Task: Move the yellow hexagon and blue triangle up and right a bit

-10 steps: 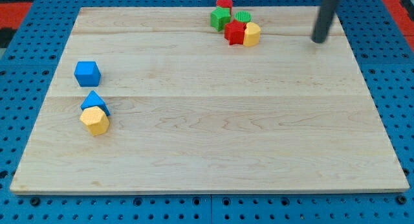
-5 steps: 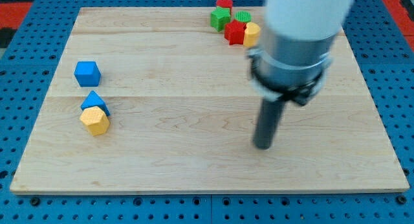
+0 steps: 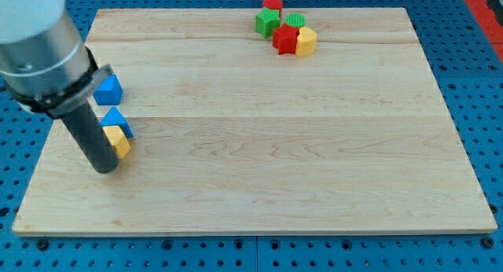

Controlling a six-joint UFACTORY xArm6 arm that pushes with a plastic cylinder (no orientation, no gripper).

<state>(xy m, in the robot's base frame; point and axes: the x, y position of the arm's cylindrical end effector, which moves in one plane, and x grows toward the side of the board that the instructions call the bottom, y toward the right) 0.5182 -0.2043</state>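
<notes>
Now | my tip (image 3: 104,168) at yellow hexagon's (image 3: 119,141) lower-left, partly hiding it | blue triangle (image 3: 118,119) touching above | no claw visible

My tip (image 3: 104,168) sits below-left of the hexagon (image 3: 119,140), triangle (image 3: 118,119) above it.

We log: yellow hexagon (image 3: 120,140), blue triangle (image 3: 118,120), blue cube (image 3: 109,89), our dark tip (image 3: 103,169), pale striped-grain wooden board (image 3: 275,138).
</notes>
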